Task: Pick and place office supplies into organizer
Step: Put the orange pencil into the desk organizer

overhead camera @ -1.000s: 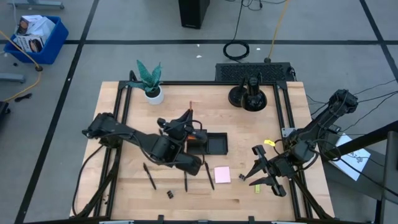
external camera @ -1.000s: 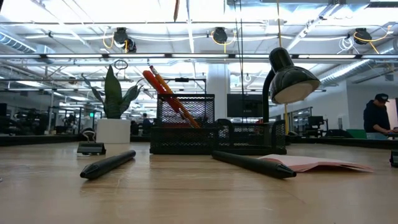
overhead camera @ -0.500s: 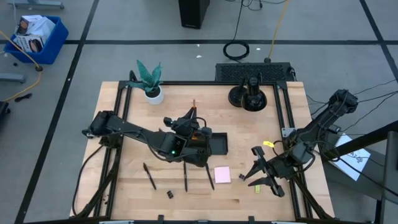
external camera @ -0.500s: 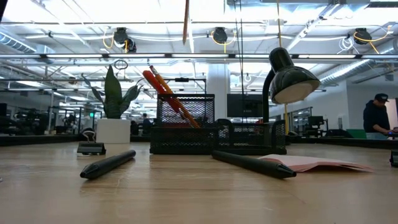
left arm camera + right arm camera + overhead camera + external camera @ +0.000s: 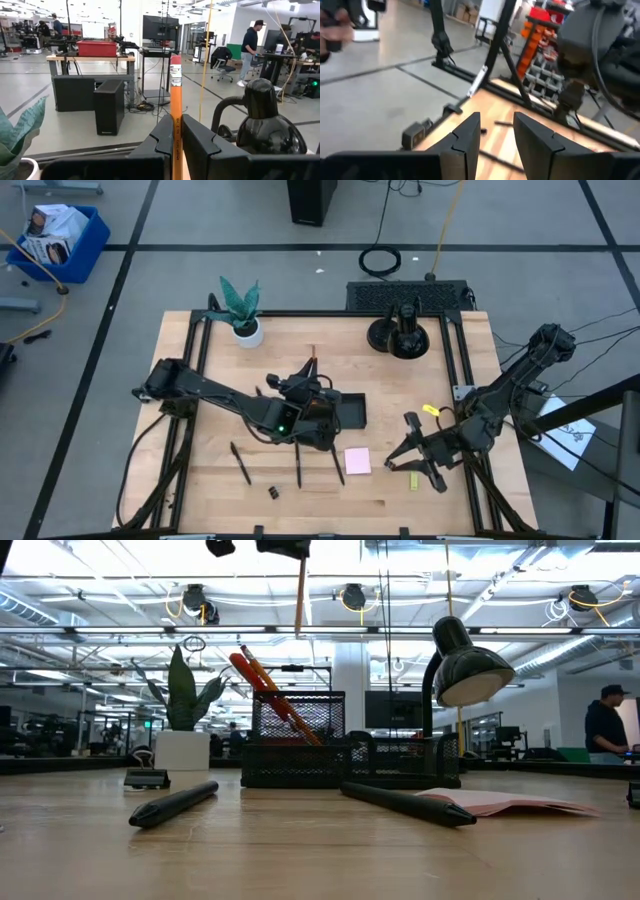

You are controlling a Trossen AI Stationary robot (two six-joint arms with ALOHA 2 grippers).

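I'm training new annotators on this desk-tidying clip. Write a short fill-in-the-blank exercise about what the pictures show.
1. The left gripper is shut on an orange ____.
2. That gripper hangs above the black ____, which already holds red-handled scissors.
3. The pink sticky-note pad lies on the ____.
4. The right gripper, holding nothing, has its fingers ____.

Missing words: pencil; organizer; table; open

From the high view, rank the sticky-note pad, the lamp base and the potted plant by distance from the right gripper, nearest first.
Measured from the right gripper:
1. Pink sticky-note pad, just beside it toward the table's middle.
2. Lamp base, at the far edge.
3. Potted plant, far-left corner.
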